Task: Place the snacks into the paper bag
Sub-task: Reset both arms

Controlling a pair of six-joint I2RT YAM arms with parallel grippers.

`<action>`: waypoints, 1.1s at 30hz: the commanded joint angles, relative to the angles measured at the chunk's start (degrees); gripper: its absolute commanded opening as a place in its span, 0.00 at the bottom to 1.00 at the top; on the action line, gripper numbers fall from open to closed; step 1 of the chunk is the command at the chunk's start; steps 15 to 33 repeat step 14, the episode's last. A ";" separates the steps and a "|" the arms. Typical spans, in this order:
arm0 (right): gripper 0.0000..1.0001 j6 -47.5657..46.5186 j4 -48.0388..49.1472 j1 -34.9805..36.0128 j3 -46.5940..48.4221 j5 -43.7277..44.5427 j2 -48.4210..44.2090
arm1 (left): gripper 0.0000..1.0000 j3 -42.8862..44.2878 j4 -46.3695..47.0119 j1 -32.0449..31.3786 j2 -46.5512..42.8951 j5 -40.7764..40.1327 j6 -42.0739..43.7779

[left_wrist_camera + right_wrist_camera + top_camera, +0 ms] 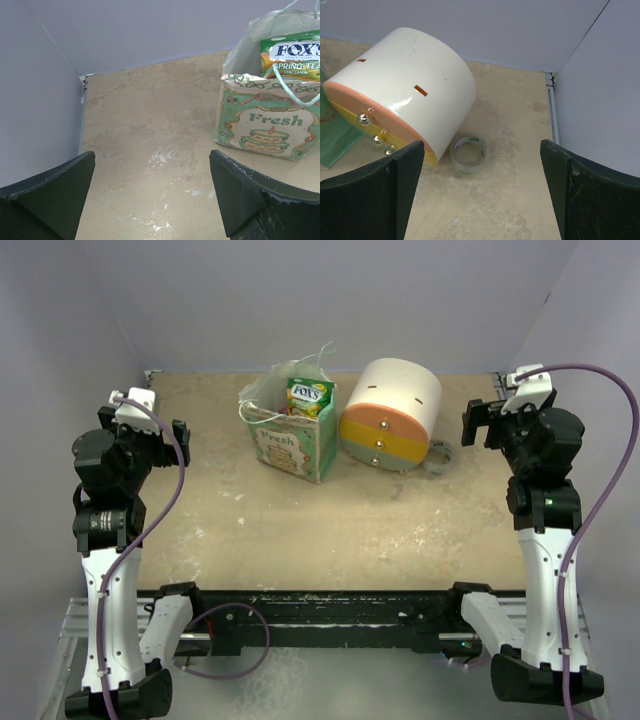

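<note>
Pale green paper bag [265, 125] stands upright on the tan table [350, 530], toward the far side and a little left of centre, its "Fresh" panel turned toward the left arm. One snack packet [292, 55], green and yellow and lettered "FOX'S SPRING TEA", sticks up out of the bag's open top. Whether more packets lie beneath it cannot be seen.

The left gripper [152, 200] hangs above the left part of the table with its fingers spread wide and nothing between them. The bag and its packet sit ahead of it and off to its right, well apart from the fingers.

The right gripper [480, 200] is over the right part of the table, its fingers also wide apart and holding nothing. A round white drawer unit [415, 85] with orange and yellow fronts stands between it and the bag, just beside the bag; whether the two touch cannot be told. From the right wrist only a green sliver of the bag shows at the left edge. A clear tape roll [468, 154] lies flat just beside the unit.
</note>
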 commanded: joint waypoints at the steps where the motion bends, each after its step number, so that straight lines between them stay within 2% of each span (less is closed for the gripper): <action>1: 1.00 0.11 2.63 -0.48 -0.28 -1.03 0.09 | 0.99 -0.51 2.23 0.39 -0.51 -0.49 0.11; 33: 1.00 -0.47 -0.18 -0.59 0.61 -1.86 0.10 | 0.99 -0.60 2.46 0.37 -0.56 -0.41 0.13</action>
